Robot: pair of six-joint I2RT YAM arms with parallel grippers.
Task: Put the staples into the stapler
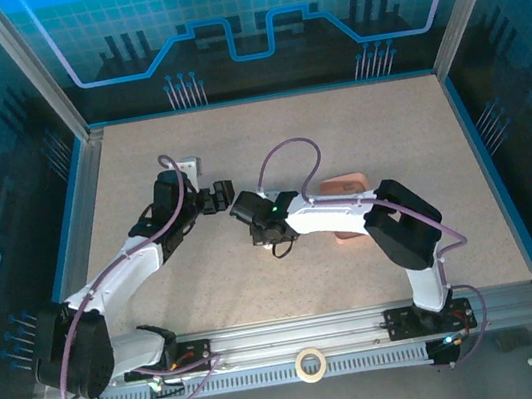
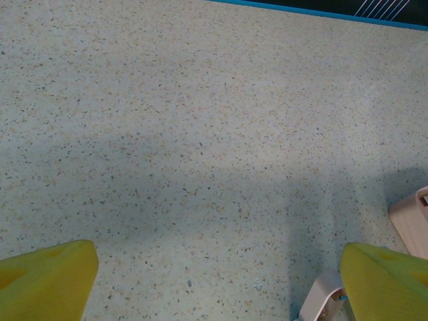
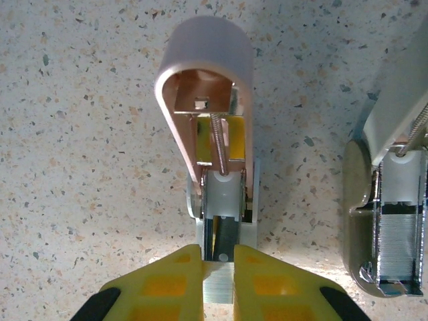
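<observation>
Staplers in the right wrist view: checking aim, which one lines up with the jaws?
The pink stapler, lid swung open, straight ahead of the right gripper; the greyish stapler lies off at the picture's right edge.

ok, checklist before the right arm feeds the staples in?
1. Pink stapler lid open: ok.
2. Staples clamped in right gripper jaws: ok.
3. Strip lined up with the open stapler: ok, roughly.
4. White pusher out of the strip's way: cannot tell.
5. Left gripper bracing the stapler: not ok, jaws open.
6. Grey stapler alongside, apart from the path: ok.
</observation>
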